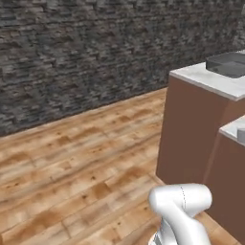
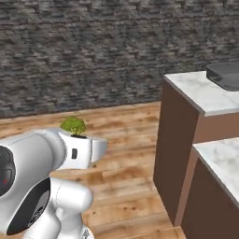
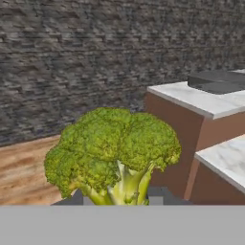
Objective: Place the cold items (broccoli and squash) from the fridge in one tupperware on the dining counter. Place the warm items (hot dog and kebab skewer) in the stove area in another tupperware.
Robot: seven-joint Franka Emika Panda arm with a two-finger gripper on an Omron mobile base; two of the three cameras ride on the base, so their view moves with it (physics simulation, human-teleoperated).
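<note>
1. The green broccoli floret with a pale stalk [image 3: 115, 153] sits between the two small dark finger tips of the gripper [image 3: 119, 197] in the hand view, its stalk running down between them and its bushy crown spreading above
2. The jaws are closed in on the pale stalk, clamped on the broccoli, with one dark finger tip showing at each side of the stalk's base
3. In the right base view the same floret [image 2: 73, 125] shows as a small green tuft on top of the white hand at the end of the arm, held up in the air above the brown plank floor [image 2: 126, 140], with the rough grey stone wall [image 2: 93, 51] behind it
4. To the right stands the counter with a white, grey-veined marble top over a plain brown base [image 2: 198, 95]; a second marble-topped brown block [image 2: 219, 161] sits lower and nearer to the camera, just beside it
5. A shallow rectangular dark grey plastic tray [image 2: 226, 75] rests on the far marble top, near its left-hand end; it also appears in the left base view [image 1: 228, 64] and in the hand view [image 3: 217, 81]
6. The broccoli is well apart from the dark grey tray and from both marble tops, out over the open floor to their left
</note>
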